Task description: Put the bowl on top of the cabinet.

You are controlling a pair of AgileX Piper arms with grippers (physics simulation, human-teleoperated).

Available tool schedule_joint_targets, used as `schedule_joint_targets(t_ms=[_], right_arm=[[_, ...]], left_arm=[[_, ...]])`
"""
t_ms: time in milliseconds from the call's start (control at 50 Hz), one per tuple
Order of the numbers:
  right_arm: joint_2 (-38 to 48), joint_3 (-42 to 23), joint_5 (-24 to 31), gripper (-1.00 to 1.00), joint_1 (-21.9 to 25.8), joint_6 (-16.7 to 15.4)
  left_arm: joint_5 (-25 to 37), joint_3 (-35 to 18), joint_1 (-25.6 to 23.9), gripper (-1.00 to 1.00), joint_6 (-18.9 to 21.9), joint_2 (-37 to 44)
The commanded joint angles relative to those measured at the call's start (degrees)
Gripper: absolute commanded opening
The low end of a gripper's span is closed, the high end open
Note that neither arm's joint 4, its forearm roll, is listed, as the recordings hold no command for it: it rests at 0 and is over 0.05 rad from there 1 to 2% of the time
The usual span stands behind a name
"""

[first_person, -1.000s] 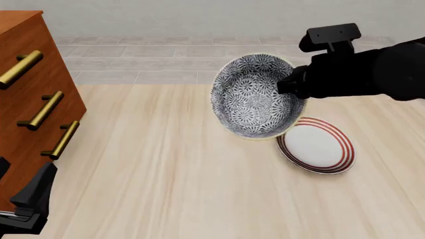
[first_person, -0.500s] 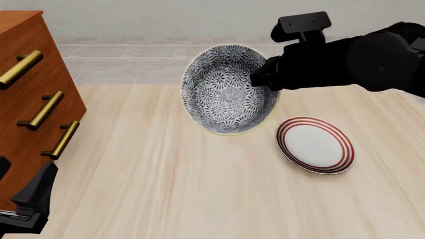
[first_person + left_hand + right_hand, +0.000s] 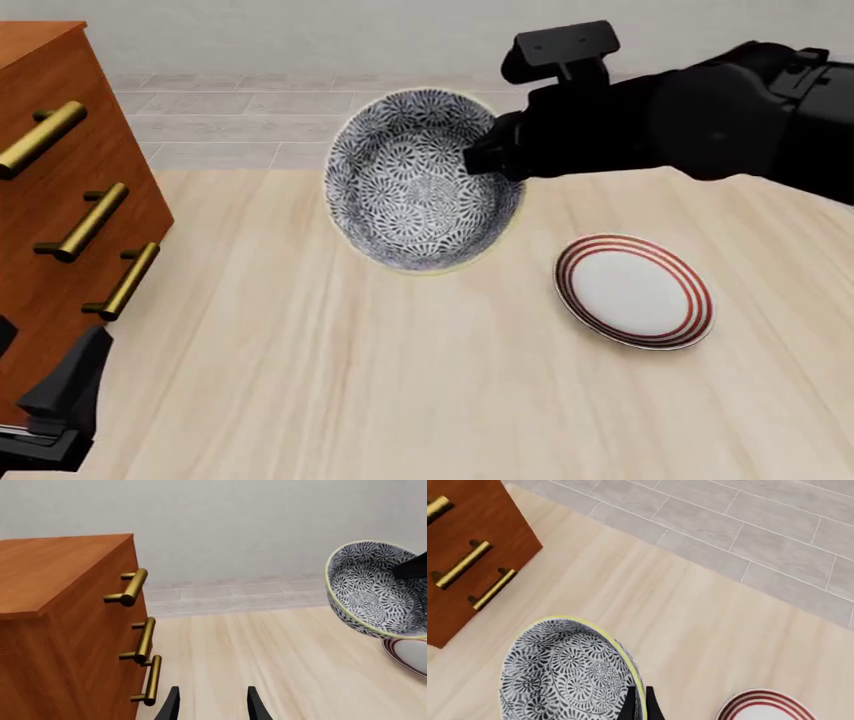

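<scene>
The black-and-white floral bowl (image 3: 416, 182) hangs tilted in the air above the table, its opening facing the front camera. My right gripper (image 3: 483, 160) is shut on the bowl's right rim, and in the right wrist view its fingertips (image 3: 639, 707) pinch the yellowish rim of the bowl (image 3: 564, 677). The reddish-brown cabinet (image 3: 67, 215) stands at the left edge, its brass handles facing right. In the left wrist view the cabinet (image 3: 63, 630) is close by, and the bowl (image 3: 373, 592) floats off to its side. My left gripper (image 3: 211, 706) stands open low at the front left, holding nothing.
A flat white plate with red rings (image 3: 634, 290) lies on the table right of the bowl, below my right arm. Grey tiled floor (image 3: 267, 115) runs behind the table's far edge.
My right arm has carried the bowl leftward and slightly up, away from the plate and towards the cabinet. The left arm has not moved.
</scene>
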Motion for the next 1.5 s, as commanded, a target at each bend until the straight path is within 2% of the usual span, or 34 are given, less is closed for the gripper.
schedule_joint_targets(t_ms=[20, 480, 880, 960, 1020, 1120, 1160, 1200, 1360, 1500], right_arm=[[0.8, -0.6, -1.1, -1.00, 2.3, 0.5], [3.1, -2.1, -2.8, -1.00, 4.6, 0.9], [6.1, -4.0, -6.3, -1.00, 3.2, -3.2], [6.3, -3.6, -7.1, -1.00, 2.9, -4.0], [5.8, -3.2, -7.6, -1.00, 2.3, -5.2], [5.2, -2.6, -8.1, -1.00, 2.1, -5.7], [5.2, -2.5, -8.2, -1.00, 2.0, -5.7], [4.9, -2.3, -8.4, -1.00, 1.8, -6.1], [3.4, -0.6, -9.8, -1.00, 1.2, -8.0], [3.1, -0.6, -9.7, -1.00, 1.5, -8.0]], left_arm=[[0.2, 0.0, 0.2, 1.00, -0.1, -0.7], [0.2, -0.1, -0.2, 1.00, -0.2, -0.8], [0.0, 0.0, -0.5, 1.00, -0.8, -0.5], [-0.7, -0.4, -2.5, 1.00, -0.5, 0.0], [-3.6, -0.6, -4.0, 1.00, -2.9, 2.3], [-8.2, -1.7, -6.2, 1.00, -3.7, 7.1], [-7.9, -2.9, -6.7, 1.00, -6.4, 6.0], [-8.7, -3.6, -6.8, 1.00, -6.3, 8.0], [-9.9, -8.0, -9.6, 1.00, -13.1, 10.7], [-12.5, -11.1, -12.9, 1.00, -11.6, 17.9]])
